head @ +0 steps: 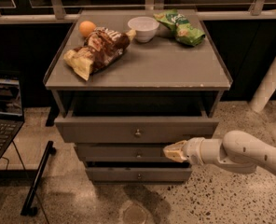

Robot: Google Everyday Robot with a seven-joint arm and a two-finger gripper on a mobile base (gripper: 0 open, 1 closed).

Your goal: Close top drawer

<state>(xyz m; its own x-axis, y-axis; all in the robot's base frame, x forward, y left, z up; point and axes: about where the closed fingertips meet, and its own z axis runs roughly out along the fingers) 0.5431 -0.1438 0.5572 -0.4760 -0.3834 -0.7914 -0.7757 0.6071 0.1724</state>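
The top drawer (105,129) is a wide grey drawer with a small round metal knob (138,133) at the centre of its front. It stands only a little way out from the grey cabinet (142,69). My gripper (173,151) reaches in from the right on a white arm (240,153). Its tan tip sits just below the drawer front's lower right edge, against the front of the middle drawer (124,152).
On the cabinet top lie an orange (86,28), a brown snack bag (98,50), a white bowl (143,28) and a green chip bag (180,27). A bottom drawer (138,174) is shut. A laptop (3,115) stands at left, a white pole (271,78) at right.
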